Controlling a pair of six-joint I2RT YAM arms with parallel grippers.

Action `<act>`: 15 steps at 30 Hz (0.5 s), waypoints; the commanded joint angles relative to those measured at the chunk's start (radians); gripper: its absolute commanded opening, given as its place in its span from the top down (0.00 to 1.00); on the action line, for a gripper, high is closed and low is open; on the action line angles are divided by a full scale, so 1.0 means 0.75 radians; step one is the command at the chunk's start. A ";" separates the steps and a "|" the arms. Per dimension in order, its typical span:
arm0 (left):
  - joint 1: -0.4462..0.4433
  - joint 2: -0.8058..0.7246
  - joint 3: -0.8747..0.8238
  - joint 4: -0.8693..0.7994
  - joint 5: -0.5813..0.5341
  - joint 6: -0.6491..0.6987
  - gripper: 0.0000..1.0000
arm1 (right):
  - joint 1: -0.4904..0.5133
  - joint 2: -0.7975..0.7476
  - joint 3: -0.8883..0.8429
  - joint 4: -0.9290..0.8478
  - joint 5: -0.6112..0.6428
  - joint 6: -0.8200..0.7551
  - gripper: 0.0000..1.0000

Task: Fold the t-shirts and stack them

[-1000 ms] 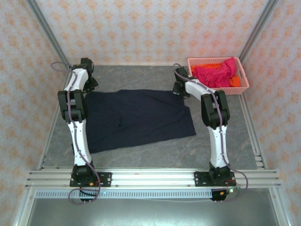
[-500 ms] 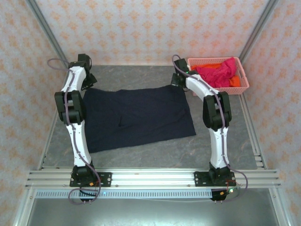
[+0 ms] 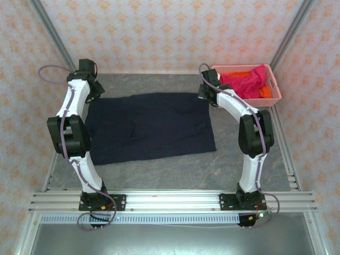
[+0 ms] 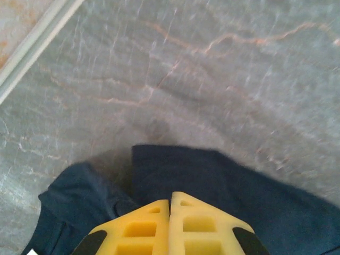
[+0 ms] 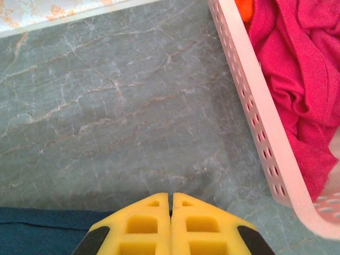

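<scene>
Dragged farther back across table (image 3: 239, 154) since a second ago: navy t-shirt (image 3: 151, 127), now flatter, squarer, mid-table with its far edge held up.
Basket (image 3: 273, 99), far right: holds magenta t-shirt (image 3: 249, 81) over orange t-shirt (image 3: 265, 93), both unfolded.
Left jaws, right jaws: pressed together, each pinching a far corner of navy cloth.
Step judged: spreading before first fold.
Next: lay the corners down smooth and let go.

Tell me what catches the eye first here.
A big navy shirt is spread across the middle of the grey table, its far edge held up in the air. In the far right corner, a pink basket holds a crumpled magenta shirt and an orange shirt.
</scene>
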 commanded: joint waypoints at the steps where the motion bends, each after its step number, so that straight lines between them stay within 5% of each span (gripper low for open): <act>1: 0.001 -0.108 -0.079 0.038 -0.018 -0.034 1.00 | -0.008 -0.126 -0.099 0.067 0.019 0.007 1.00; 15: 0.007 -0.366 -0.433 0.050 -0.049 -0.058 1.00 | 0.004 -0.503 -0.576 0.137 -0.051 0.062 1.00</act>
